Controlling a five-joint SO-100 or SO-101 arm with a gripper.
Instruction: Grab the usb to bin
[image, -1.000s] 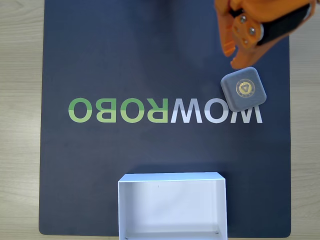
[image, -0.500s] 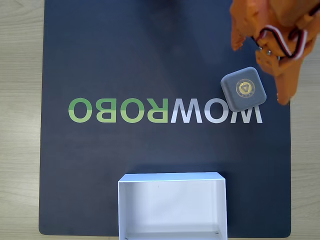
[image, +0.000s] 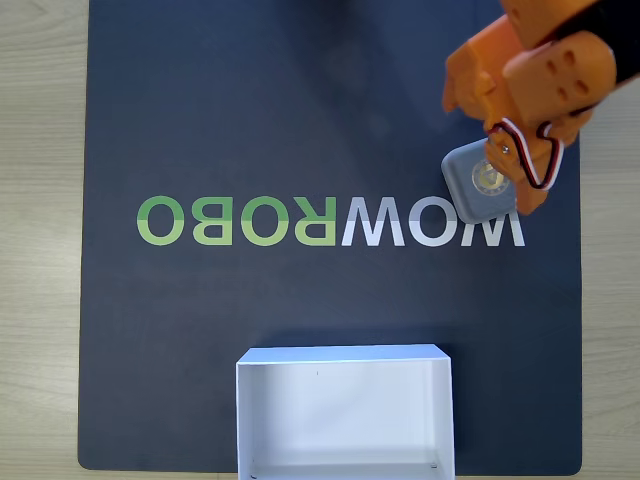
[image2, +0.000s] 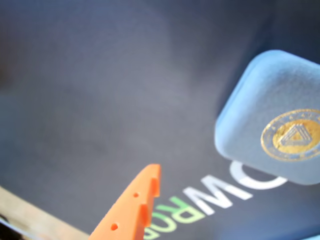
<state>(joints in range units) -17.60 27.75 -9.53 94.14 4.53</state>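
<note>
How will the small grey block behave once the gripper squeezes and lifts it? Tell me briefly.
The grey block looks solid, with a flat face, so it probably stays stiff and will not roll. Its rounded corners and smooth-looking sides could let it twist or slip between the fingers. It lies flat on the dark mat, so it seems unlikely to tip.

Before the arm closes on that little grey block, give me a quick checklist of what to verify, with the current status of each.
1. Grey block lying flat on the dark mat: ok, gold emblem faces up in the wrist view.
2. End effector above the block: ok in the fixed view.
3. Fingers on both sides of the block: cannot tell; the wrist view shows one orange finger well off to the side.
4. Jaw opening: ok, wide open.
5. White box open, nothing visible inside: ok.
6. Mat between block and box free of obstacles: ok.
</note>
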